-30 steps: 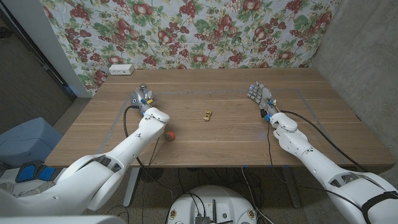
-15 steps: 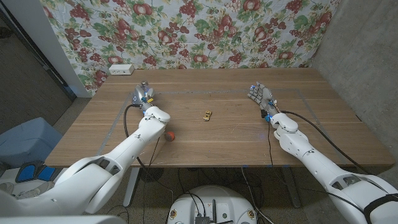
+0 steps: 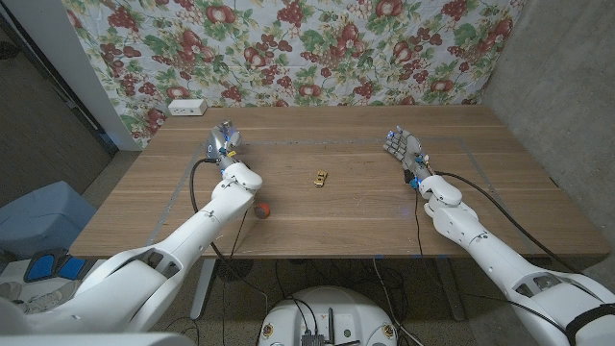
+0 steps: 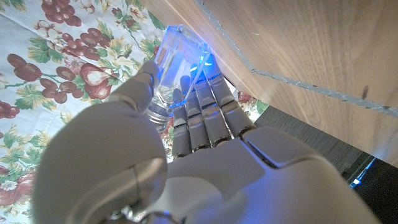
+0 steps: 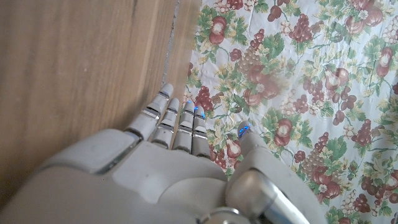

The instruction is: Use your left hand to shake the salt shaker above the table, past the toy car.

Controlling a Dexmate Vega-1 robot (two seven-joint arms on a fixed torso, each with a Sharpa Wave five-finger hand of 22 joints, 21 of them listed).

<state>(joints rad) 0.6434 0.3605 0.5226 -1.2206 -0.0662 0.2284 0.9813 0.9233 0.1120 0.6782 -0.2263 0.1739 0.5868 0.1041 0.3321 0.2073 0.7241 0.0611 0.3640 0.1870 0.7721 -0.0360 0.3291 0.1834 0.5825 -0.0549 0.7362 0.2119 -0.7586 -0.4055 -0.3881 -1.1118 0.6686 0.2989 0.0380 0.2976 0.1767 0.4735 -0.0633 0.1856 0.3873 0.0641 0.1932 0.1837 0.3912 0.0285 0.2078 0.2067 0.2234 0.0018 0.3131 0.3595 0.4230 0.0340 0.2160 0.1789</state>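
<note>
Head view took in the whole wooden table (image 3: 317, 207), one floral cloth (image 3: 288, 48) behind it, two arms and one white box (image 3: 186, 108) at the far left edge. Left hand (image 3: 222, 146) sat at the table's far left part; right hand (image 3: 404, 150), fingers apart and holding nothing, was well off to its right. One toy car (image 3: 320, 177) lay between the two hands, nearer the robot than both. One small red-orange object (image 3: 261, 209) was beside the left forearm.

Left wrist view gave what the head view could not: one clear glass salt shaker (image 4: 176, 65), clamped between thumb and fingers (image 4: 202, 112).
</note>
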